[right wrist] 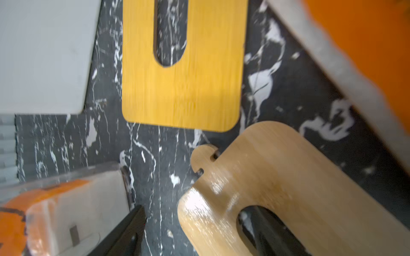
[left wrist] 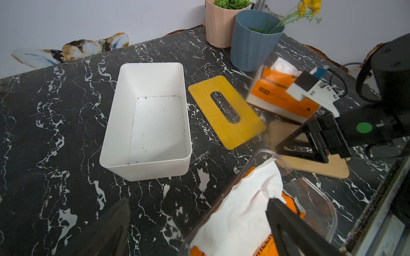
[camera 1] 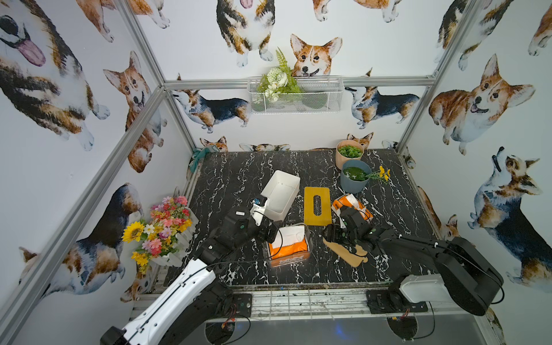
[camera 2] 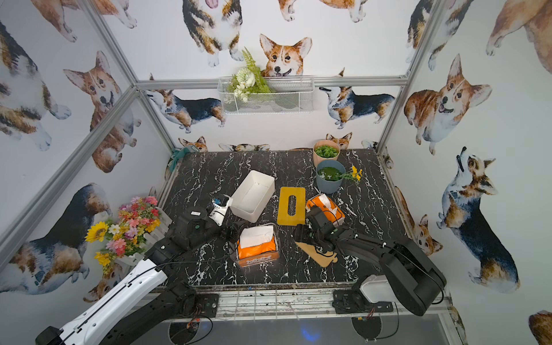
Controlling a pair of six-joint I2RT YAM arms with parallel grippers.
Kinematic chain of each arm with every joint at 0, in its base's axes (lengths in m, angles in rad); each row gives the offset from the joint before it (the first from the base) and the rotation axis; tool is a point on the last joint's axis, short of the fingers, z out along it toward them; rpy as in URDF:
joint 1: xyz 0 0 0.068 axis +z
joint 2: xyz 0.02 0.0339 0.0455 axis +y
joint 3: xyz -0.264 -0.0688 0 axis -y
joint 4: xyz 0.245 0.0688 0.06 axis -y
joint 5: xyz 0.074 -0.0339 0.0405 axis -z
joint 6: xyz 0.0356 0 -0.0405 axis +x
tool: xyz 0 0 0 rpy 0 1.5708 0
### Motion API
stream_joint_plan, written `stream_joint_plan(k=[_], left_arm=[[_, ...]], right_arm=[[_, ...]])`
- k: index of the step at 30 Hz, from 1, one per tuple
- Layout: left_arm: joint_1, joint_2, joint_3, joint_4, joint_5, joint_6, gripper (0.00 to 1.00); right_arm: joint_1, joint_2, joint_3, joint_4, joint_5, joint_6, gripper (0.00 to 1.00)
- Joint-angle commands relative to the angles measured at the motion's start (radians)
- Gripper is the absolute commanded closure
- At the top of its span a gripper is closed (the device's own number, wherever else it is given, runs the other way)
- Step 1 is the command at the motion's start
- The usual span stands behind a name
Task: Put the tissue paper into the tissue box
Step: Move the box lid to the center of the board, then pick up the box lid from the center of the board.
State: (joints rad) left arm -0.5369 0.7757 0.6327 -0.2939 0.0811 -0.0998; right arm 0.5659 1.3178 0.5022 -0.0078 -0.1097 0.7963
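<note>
An empty white tissue box [camera 1: 280, 192] [left wrist: 155, 124] lies open mid-table, and its yellow slotted lid [camera 1: 326, 206] [left wrist: 250, 128] lies flat beside it. Closer in, an orange tissue paper pack [camera 1: 288, 242] [left wrist: 241, 210] with a white sheet pulled up sits inside a clear box [left wrist: 321, 192]. A second orange pack [camera 1: 351, 204] [left wrist: 277, 88] lies near the blue pot. My left gripper [camera 1: 270, 233] [left wrist: 198, 199] is open, with one finger over the clear box's pack. My right gripper [camera 1: 333, 236] [right wrist: 197, 208] is open astride the end of a pale wooden lid [camera 1: 348, 254] [right wrist: 277, 177], one finger showing through its slot.
A pink pot [camera 1: 349, 155] and a blue pot [camera 1: 355, 179] with yellow flowers stand at the back right. A colourful bouquet in a white planter [camera 1: 161, 230] sits at the table's left edge. A wire basket [camera 1: 295, 95] hangs on the back wall.
</note>
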Motion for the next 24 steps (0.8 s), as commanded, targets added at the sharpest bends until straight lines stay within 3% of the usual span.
stream_joint_plan(k=[1, 8, 14, 16, 24], left_arm=[[0.001, -0.001, -0.001, 0.022, -0.009, 0.003, 0.0], [0.001, 0.008, -0.001, 0.02, -0.012, 0.008, 0.0], [0.001, 0.011, 0.0, 0.019, -0.014, 0.008, 0.0], [0.002, 0.012, 0.0, 0.018, -0.014, 0.005, 0.0], [0.001, -0.006, 0.0, -0.007, -0.098, 0.004, 0.0]], right_arm=[[-0.068, -0.015, -0.011, 0.077, 0.006, 0.056, 0.21], [-0.255, -0.106, -0.035, 0.119, 0.067, 0.075, 0.22], [-0.272, -0.137, 0.047, 0.031, -0.024, -0.062, 0.21], [-0.24, -0.142, 0.094, -0.045, -0.044, -0.14, 0.21], [0.048, -0.073, 0.222, -0.299, 0.11, -0.388, 0.21]])
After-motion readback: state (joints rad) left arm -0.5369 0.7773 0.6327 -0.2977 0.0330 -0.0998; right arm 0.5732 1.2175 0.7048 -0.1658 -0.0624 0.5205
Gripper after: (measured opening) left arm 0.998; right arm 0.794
